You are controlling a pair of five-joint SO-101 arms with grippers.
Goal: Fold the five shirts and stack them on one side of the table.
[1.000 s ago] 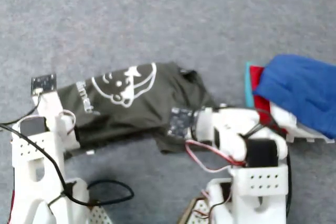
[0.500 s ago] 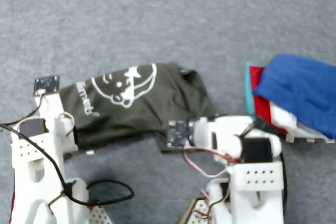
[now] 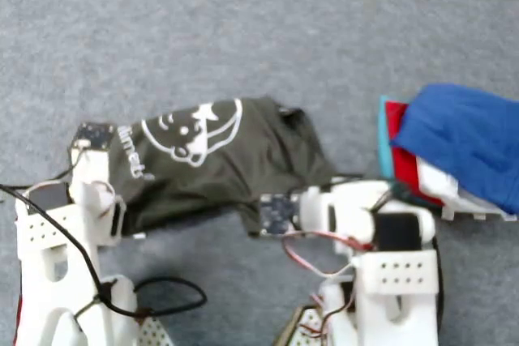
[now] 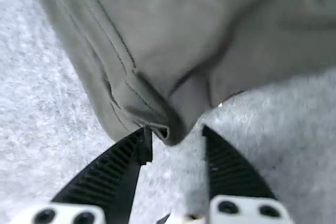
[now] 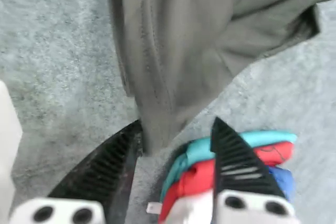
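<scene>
A dark olive shirt with a white cat print lies crumpled at the table's middle. My left arm stands at the shirt's left end. In its wrist view the left gripper is open, and a folded corner of the shirt sits between the fingertips. My right arm is at the shirt's near right edge. The right gripper is open, straddling the shirt's hem. A stack of folded shirts, blue on top of red, teal and white, lies at the right side.
Grey felt covers the table. The folded stack lies close beside my right gripper's finger. A black cable loops at the left arm's base. The far half of the table is bare felt.
My left arm has moved right, up to the shirt's left end. My right arm has drawn back toward its base, to the shirt's near edge. The shirt has barely shifted.
</scene>
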